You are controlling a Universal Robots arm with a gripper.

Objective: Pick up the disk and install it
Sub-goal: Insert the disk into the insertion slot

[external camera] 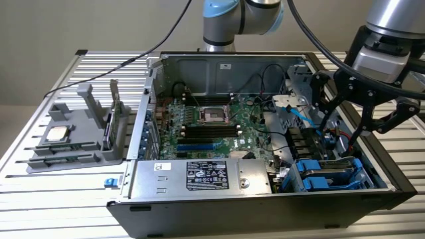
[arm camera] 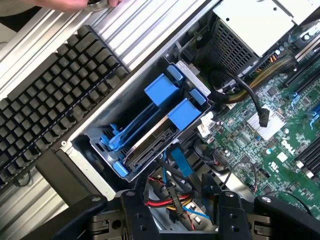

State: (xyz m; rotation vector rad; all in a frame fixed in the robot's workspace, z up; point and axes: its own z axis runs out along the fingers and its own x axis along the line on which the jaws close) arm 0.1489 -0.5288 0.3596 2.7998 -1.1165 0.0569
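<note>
Tool [external camera: 362, 130] is spread wide and pinching nothing. It hangs over the case [external camera: 265, 211] at its corner on the exterior view's right, above the drive cage [external camera: 302, 174] and not touching it. In the wrist view its two dark fingers [arm camera: 125, 215] stand well apart, with a bundle of red and yellow cables [arm camera: 167, 200] running beneath the gap.

Disk [arm camera: 150, 136] stands on edge inside the cage, clipped in its blue carrier frame [arm camera: 185, 114]. A second blue carrier [arm camera: 161, 89] sits in the slot just beside it. The disk lies below the tool and off toward the case's front wall, apart from both fingers.

Step, as I judge it: with the disk in the bay and the tool empty, the work stands at the seating end of the install, not at the carry. I cannot tell whether the carrier is pushed home and latched.

Any further move here calls for a straight line along the slot's rails, with contact on the blue frame rather than the bare metal. The fingers must stay out of the cables and off the neighbouring carrier, and the space is tight.

Further out are the green motherboard [external camera: 206, 124] and the labelled power supply [external camera: 199, 177] at the front. The case sits on a slatted tabletop [external camera: 59, 199], with a black keyboard [arm camera: 50, 95] beside it.
</note>
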